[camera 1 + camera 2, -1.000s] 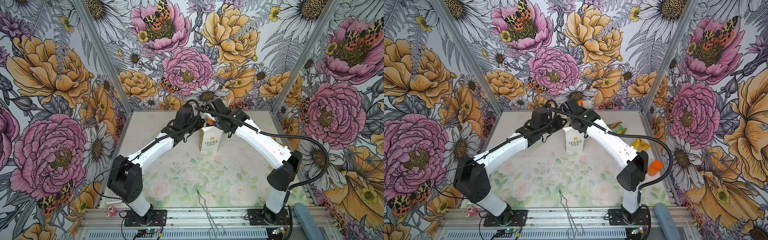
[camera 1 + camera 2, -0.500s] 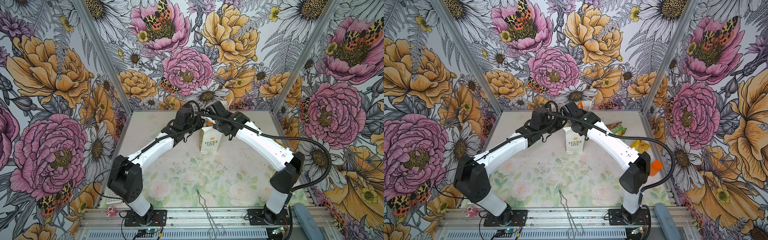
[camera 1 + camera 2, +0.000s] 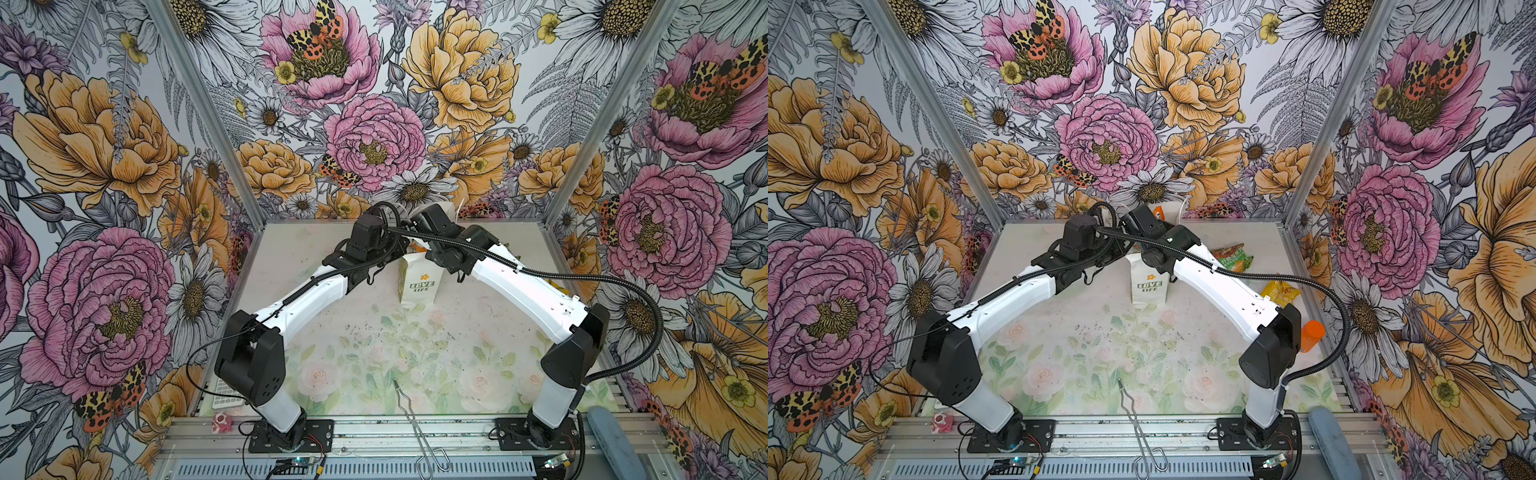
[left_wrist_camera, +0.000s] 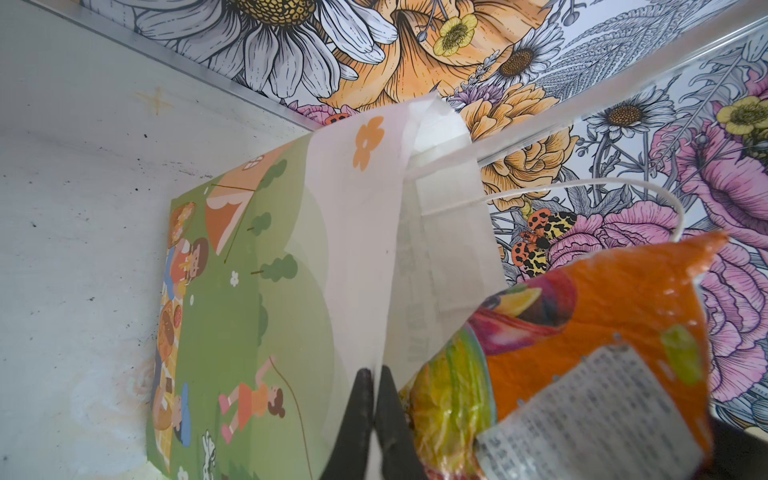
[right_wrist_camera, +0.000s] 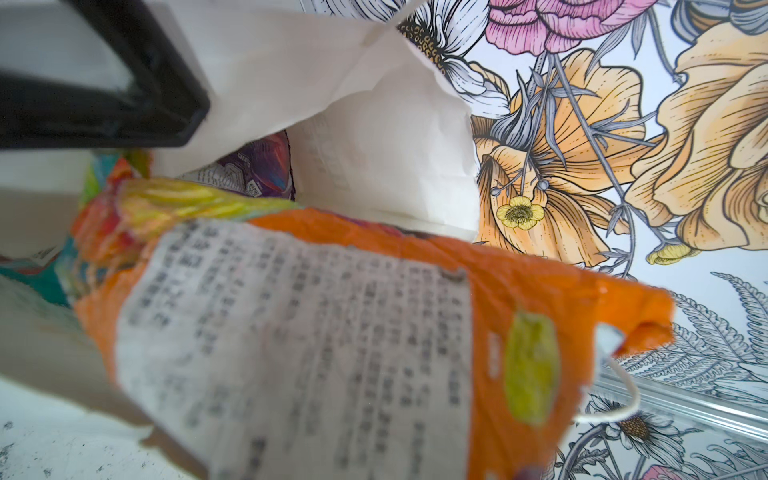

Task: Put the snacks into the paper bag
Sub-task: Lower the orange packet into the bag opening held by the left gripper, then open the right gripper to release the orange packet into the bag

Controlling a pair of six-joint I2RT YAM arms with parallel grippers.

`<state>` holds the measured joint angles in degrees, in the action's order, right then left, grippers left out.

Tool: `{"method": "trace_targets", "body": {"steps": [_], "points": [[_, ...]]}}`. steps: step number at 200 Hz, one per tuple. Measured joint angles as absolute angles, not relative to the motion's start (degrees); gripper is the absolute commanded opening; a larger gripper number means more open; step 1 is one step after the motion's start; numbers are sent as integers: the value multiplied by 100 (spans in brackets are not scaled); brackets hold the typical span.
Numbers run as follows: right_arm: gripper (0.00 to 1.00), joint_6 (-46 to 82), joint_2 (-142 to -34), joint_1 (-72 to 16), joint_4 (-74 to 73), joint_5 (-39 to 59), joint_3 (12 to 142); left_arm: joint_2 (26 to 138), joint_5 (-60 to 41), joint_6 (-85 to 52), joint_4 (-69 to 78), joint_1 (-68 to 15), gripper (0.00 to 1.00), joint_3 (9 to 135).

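**Top views.** The paper bag point(image 3: 417, 284) stands upright at the far middle of the desk point(image 3: 374, 357), with its "LOVE LIFE" face toward me. Both arms meet over its mouth. The right claw point(image 3: 1151, 217) is at the open top, with an orange-and-white packet point(image 3: 1158, 212) at its tip. Two snacks lie on the desk right of the bag, well apart from it: a green-and-orange packet point(image 3: 1231, 257) and, nearer me, a yellow packet point(image 3: 1281, 293). An orange bottle point(image 3: 1311, 334) stands at the right edge beside the right arm's elbow. Metal tongs point(image 3: 415, 409) lie at the near edge.

**Left wrist.** The left claw point(image 4: 375, 376) is pinched tight on the bag's rim, with the paper wall between its two black fingers point(image 4: 361, 415). The green picnic-print side panel faces the lens. The orange-and-white packet pokes out of the mouth at a tilt, its lower end inside and its orange corner above the rim. A string handle point(image 4: 623, 187) loops behind it.

**Right wrist.** The packet fills the view, label side toward the lens and blurred. It covers the right claw's fingers. I read the claw as narrow and gripping the packet's near end. A purple packet point(image 5: 253, 170) lies deeper inside the bag. One black finger of the left claw shows at the rim.
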<state>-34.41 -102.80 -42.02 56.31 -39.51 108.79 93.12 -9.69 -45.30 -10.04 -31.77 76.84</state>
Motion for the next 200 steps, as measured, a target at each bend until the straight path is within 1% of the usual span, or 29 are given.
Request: {"method": "trace_targets", "body": {"steps": [76,114,200], "points": [[35,-3433,-10280,-4285,5548,-3981,10879,9295,-746,-4528,-1120,-3170,0,7695],[43,-3352,-10252,-4285,5494,-3870,10879,9262,-661,-4528,-1234,-3129,0,7695],[47,-3013,-9638,-4296,5402,-3186,10879,9244,-585,-4508,-1306,-3122,0,7695]]}}
